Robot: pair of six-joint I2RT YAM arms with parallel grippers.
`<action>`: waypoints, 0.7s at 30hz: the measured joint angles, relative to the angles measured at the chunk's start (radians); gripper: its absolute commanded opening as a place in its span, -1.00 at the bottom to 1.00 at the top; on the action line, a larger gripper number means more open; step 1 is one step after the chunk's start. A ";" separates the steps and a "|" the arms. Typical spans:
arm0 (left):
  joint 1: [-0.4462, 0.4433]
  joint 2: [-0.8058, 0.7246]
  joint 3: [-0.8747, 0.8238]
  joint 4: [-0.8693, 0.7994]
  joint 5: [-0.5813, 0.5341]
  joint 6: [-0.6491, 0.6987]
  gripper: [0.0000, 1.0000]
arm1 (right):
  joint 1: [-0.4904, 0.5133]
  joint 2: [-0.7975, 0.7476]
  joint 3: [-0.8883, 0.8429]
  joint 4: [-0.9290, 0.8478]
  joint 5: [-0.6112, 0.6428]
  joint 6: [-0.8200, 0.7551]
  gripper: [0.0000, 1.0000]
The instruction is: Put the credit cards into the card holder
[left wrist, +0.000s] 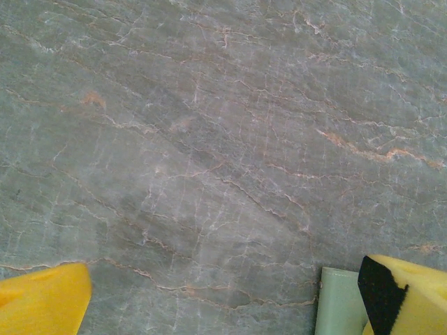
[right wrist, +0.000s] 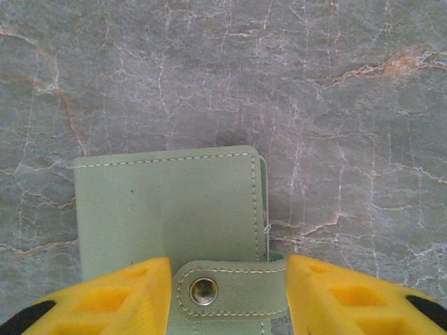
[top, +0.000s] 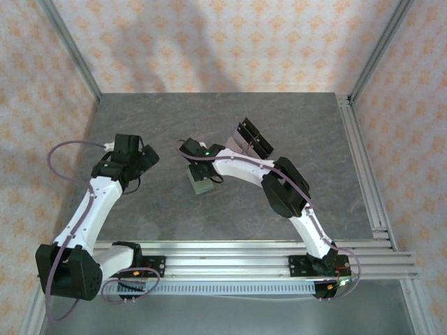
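The card holder point(right wrist: 167, 209), a sage-green folded wallet, lies flat on the grey stone table. Its snap tab point(right wrist: 241, 279) with a metal stud lies across one edge. My right gripper point(right wrist: 228, 293) hangs right over it, the yellow fingers point(right wrist: 105, 300) flanking the tab's two ends closely, jaws partly apart. From above, that gripper point(top: 199, 174) covers most of the wallet point(top: 202, 185). The greyish-mauve credit cards point(top: 235, 144) rest in a rack behind it. My left gripper point(top: 143, 157) is open over bare table, a corner of the wallet point(left wrist: 339, 303) beside its right finger point(left wrist: 412, 293).
A clear tilted rack with black parts point(top: 255, 138) stands at the back centre, holding the cards. An aluminium rail point(top: 363, 167) runs along the table's right edge and another point(top: 244, 251) along the front. Patterned walls close off the back and sides.
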 measured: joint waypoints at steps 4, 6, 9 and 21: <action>0.000 0.000 -0.001 0.000 0.002 0.000 0.99 | 0.005 0.008 0.001 -0.001 0.000 0.000 -0.10; 0.000 0.000 -0.002 0.000 0.002 0.000 0.99 | 0.007 0.017 0.003 -0.004 0.000 -0.006 -0.13; 0.000 0.000 -0.004 0.000 0.002 0.000 0.99 | 0.007 0.029 0.006 -0.004 0.001 -0.010 -0.19; 0.000 0.000 -0.006 0.000 0.003 -0.001 1.00 | 0.010 0.032 0.007 0.000 0.014 -0.037 -0.95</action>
